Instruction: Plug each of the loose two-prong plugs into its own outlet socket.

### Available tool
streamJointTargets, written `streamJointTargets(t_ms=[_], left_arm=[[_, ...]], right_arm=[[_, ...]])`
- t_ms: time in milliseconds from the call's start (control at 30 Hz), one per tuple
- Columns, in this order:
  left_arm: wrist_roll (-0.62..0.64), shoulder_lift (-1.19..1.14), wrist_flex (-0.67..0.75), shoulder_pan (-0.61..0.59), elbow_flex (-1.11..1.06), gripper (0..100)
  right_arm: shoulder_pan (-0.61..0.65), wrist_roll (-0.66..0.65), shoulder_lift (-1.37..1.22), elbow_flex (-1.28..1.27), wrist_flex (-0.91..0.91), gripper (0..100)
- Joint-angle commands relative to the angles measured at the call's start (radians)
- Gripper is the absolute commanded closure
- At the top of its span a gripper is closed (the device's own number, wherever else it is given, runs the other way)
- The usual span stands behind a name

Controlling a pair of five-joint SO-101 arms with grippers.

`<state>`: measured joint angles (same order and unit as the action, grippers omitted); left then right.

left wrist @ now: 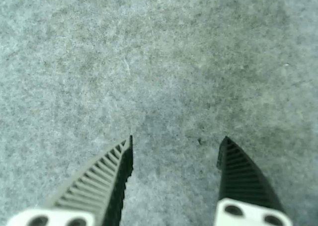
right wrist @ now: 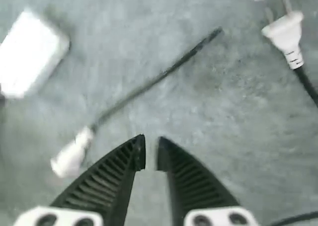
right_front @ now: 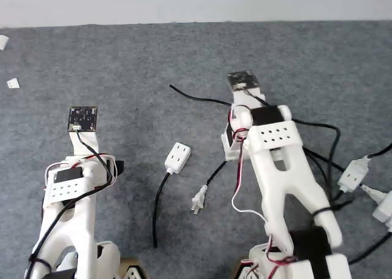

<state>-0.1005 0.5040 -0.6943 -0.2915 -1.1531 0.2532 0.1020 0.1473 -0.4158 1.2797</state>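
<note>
A white outlet socket [right_front: 177,157] with a black cord lies on the grey carpet between the two arms. A loose white two-prong plug [right_front: 198,200] lies just nearer the arms' bases, its black cord running toward the right arm [right_front: 275,138]. In the right wrist view my right gripper [right wrist: 150,145] is slightly open and empty, just above the carpet. The plug [right wrist: 72,156] lies close beside its fingertips, the socket [right wrist: 30,52] farther off. A second plug [right wrist: 285,35] lies apart from them. My left gripper [left wrist: 177,142] is open over bare carpet.
More white connectors [right_front: 354,173] and black cables lie tangled at the right edge beside the right arm. Small white scraps [right_front: 12,83] sit at the far left. A pale wall edge borders the carpet at the back.
</note>
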Motion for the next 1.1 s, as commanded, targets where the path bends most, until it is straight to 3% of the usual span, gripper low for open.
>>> streamJointTargets(t_ms=[0, 100, 267, 733, 1067], left_arm=[[-0.006, 0.003, 0.021, 0.006, 0.050, 74], [-0.006, 0.003, 0.021, 0.003, 0.050, 74], [-0.006, 0.003, 0.021, 0.003, 0.050, 74], [-0.006, 0.003, 0.021, 0.005, 0.050, 74], [-0.006, 0.003, 0.021, 0.005, 0.050, 74]], right_arm=[[-0.004, 0.264, -0.062, -0.034, -0.154, 80.5], [-0.005, 0.327, -0.156, -0.040, -0.252, 79.0], [-0.013, 0.333, -0.300, 0.006, -0.355, 88.7], [-0.044, 0.334, -0.383, 0.109, -0.355, 97.1], [-0.041, 0.325, -0.289, 0.233, -0.119, 99.1]])
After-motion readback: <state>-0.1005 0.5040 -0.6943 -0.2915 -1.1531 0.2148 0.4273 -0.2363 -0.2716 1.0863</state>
